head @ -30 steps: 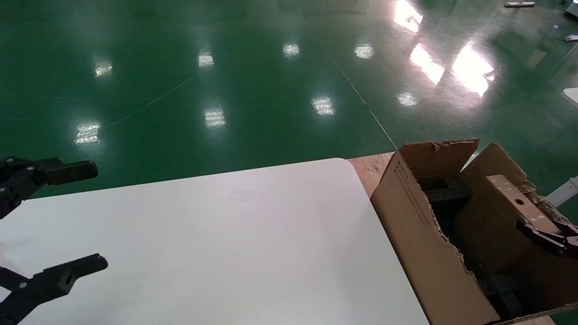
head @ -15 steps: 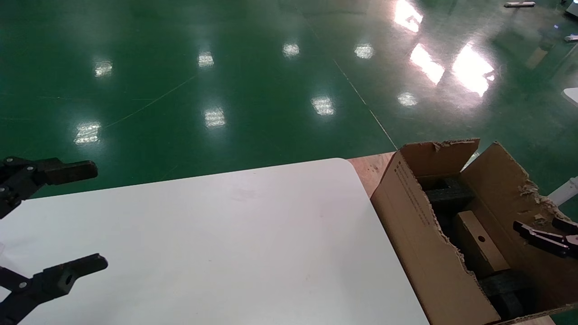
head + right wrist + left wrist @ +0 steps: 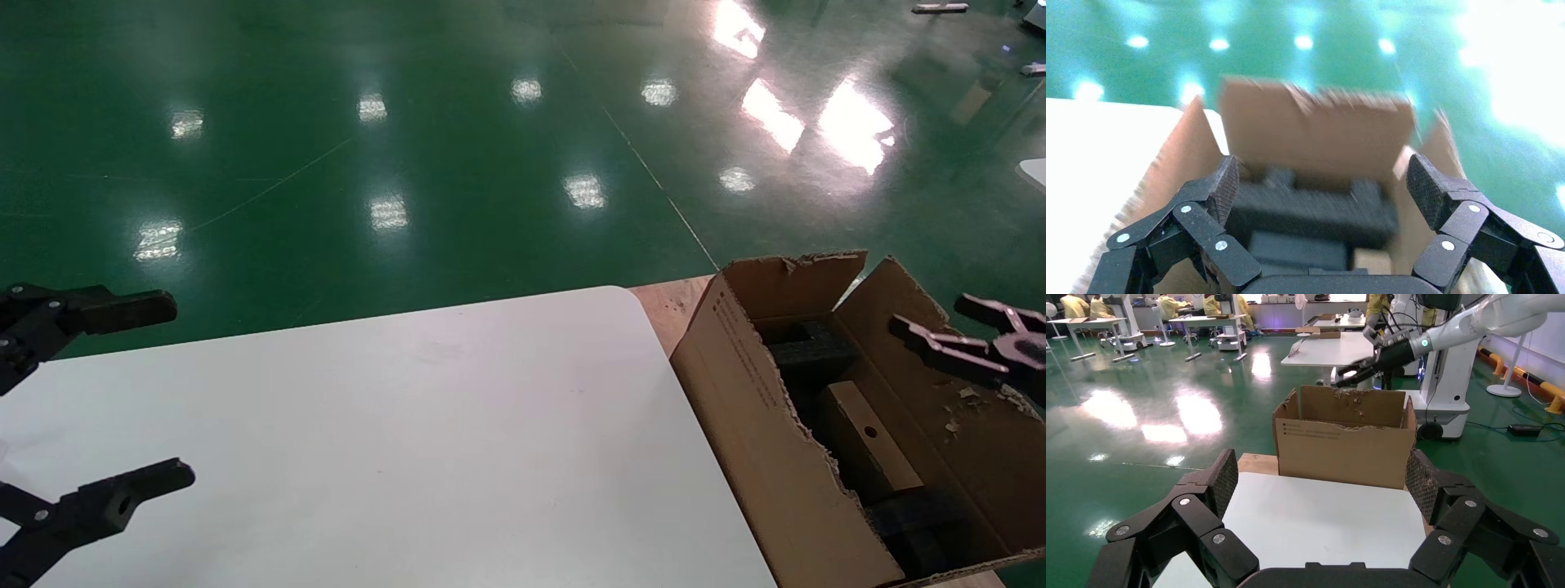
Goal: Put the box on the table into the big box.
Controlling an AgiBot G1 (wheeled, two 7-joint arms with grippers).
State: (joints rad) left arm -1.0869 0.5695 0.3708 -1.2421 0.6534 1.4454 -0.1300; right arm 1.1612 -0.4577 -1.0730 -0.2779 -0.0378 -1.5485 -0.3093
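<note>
The right gripper hangs above the big box's far-right flap, fingers spread and holding nothing. The box lies tilted inside the big box, between black foam blocks. The left gripper rests spread wide over the table, well apart from the big box.

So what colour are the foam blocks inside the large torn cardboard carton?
Black foam blocks, clearest in the head view.
</note>
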